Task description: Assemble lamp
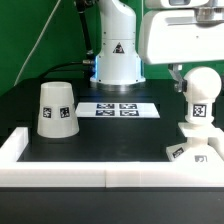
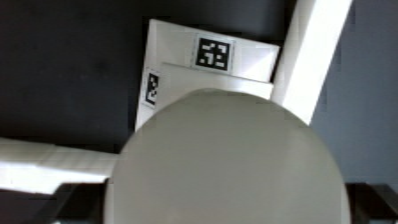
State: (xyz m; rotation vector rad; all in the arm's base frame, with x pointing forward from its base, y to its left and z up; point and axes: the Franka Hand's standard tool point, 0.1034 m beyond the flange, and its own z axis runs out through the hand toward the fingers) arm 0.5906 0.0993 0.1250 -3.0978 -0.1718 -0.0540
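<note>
The rounded white bulb [image 1: 201, 95] with a square tag stands upright on the flat angular base block [image 1: 193, 148] at the exterior view's right, by the front wall. My gripper [image 1: 190, 80] reaches down from above and is shut on the bulb. In the wrist view the bulb [image 2: 222, 150] fills the space between my dark fingers [image 2: 71, 202], with the gripper [image 2: 217, 208] around it and the tagged base block [image 2: 205, 62] beyond it. The tapered shade [image 1: 57, 108] stands apart on the black table at the exterior view's left.
The marker board [image 1: 119, 109] lies flat mid-table. The white robot pedestal [image 1: 117, 55] stands at the back. A white raised wall [image 1: 90, 172] borders the front and left of the table and shows in the wrist view [image 2: 324, 50].
</note>
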